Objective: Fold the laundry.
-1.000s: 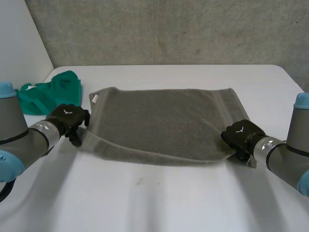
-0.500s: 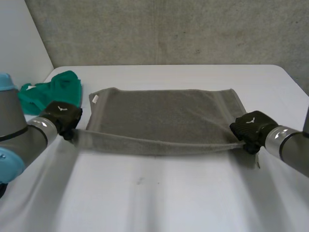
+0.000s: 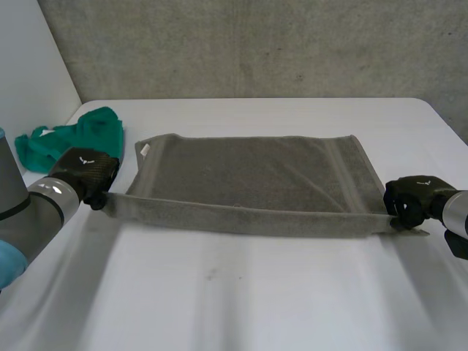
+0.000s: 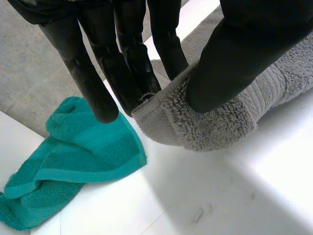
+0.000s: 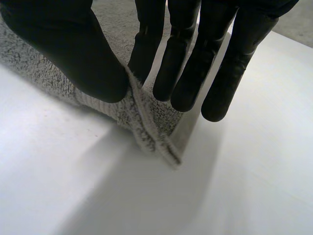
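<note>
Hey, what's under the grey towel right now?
The near edge of the grey towel is raised, pinched at its corners by the left hand and right hand; beneath it, bare white table. Whatever lies under the flat far part is covered.

We found the grey towel [image 3: 248, 172] spread wide, its far part flat, its near edge raised and stretched taut from corner to corner. A crumpled green cloth [image 3: 77, 137] lay near its left edge.

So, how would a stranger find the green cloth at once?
Look at the white table, at its far corner on the robot's left side. Beyond the left robot hand lies the green cloth, crumpled, unlike the spread-out grey towel.
</note>
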Controlling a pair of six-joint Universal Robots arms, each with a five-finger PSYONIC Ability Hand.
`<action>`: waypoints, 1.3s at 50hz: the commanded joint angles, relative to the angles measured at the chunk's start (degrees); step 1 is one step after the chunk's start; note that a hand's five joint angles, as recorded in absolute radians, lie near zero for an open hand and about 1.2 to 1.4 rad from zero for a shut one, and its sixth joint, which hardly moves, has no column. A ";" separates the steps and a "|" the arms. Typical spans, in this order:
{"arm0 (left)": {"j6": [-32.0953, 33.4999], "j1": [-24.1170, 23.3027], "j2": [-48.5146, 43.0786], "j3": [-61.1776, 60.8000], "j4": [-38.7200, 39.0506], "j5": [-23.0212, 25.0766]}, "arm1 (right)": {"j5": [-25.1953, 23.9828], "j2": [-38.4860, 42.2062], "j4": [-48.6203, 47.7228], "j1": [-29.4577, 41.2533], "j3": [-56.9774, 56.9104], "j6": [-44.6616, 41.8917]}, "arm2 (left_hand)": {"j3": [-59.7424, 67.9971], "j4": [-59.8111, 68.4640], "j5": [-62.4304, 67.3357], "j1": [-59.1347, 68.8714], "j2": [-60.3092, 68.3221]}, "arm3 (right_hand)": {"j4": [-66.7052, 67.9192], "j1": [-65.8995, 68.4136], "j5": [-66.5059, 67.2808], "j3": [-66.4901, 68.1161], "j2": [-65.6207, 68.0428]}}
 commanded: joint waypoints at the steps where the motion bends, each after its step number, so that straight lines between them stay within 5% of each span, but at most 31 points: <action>1: -0.02 -0.22 1.41 -2.34 -0.25 0.06 | -5.35 -0.16 2.64 -0.35 1.37 -1.70 | 11.72 11.27 14.21 14.14 11.46 | 12.29 23.50 13.62 12.47 12.49; 11: 1.03 0.65 8.78 -10.07 -5.07 0.32 | -4.48 -4.55 21.87 -1.75 3.92 -22.43 | 11.72 11.27 14.21 14.14 11.46 | 12.29 23.50 13.62 12.47 12.49; 19: 4.72 1.18 14.68 -15.97 -13.70 0.58 | 1.85 -10.52 30.24 -5.35 8.67 -35.27 | 11.72 11.27 14.21 14.14 11.46 | 12.29 23.50 13.62 12.47 12.49; 28: 10.09 1.45 13.98 -15.27 -8.61 0.32 | 2.20 -10.44 22.88 -4.83 5.77 -32.84 | 11.72 11.27 14.21 14.14 11.46 | 12.29 23.50 13.62 12.47 12.49; 39: 3.41 0.92 6.25 -8.50 -4.03 -0.12 | 0.36 -8.16 15.47 -2.63 5.15 -24.82 | 11.72 11.27 14.21 14.14 11.46 | 12.29 23.50 13.62 12.47 12.49; 50: 1.65 0.57 4.66 -7.45 -3.95 -0.12 | 0.71 -7.89 15.74 -2.81 5.42 -24.82 | 11.72 11.27 14.21 14.14 11.46 | -26.31 -15.10 -24.98 -26.13 -26.12; 65: 1.65 0.65 4.48 -7.62 -3.94 -0.03 | 0.89 -3.67 15.39 -2.81 5.77 -24.91 | 11.72 11.27 14.21 14.14 11.46 | -27.36 -16.15 -26.03 -27.18 -27.16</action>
